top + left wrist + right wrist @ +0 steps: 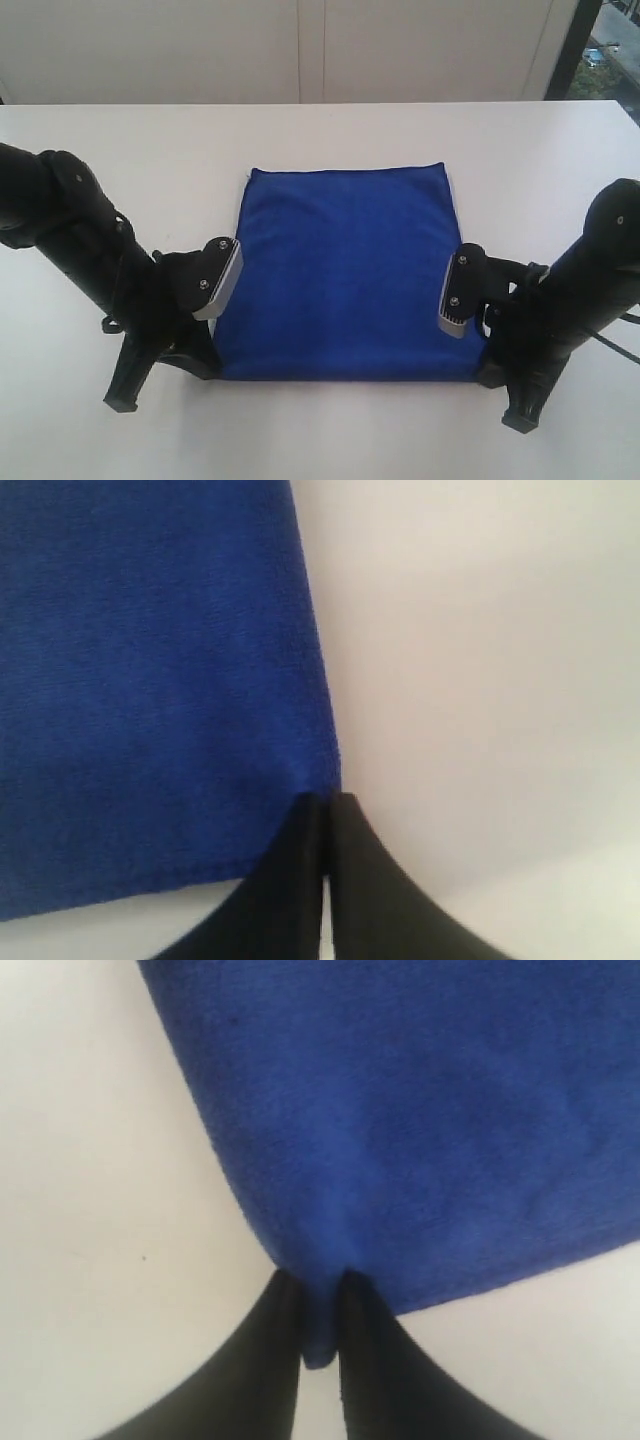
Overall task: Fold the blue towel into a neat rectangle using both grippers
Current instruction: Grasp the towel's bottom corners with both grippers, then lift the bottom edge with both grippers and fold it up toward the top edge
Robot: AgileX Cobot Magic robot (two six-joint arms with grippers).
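Blue towel (345, 270) on white table (320, 130), left claw (325, 800), right claw (318, 1285) at near corners.

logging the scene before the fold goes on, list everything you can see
blue towel: one, royal blue, lying flat mid-table
table: one, white, under everything
wall: one, off-white panels, behind the table
left arm: one, black, at the towel's near left corner
right arm: one, black, at the towel's near right corner
left jaws: one pair, black, closed beside the towel's side edge by that corner
right jaws: one pair, black, closed with a fold of towel pinched between them
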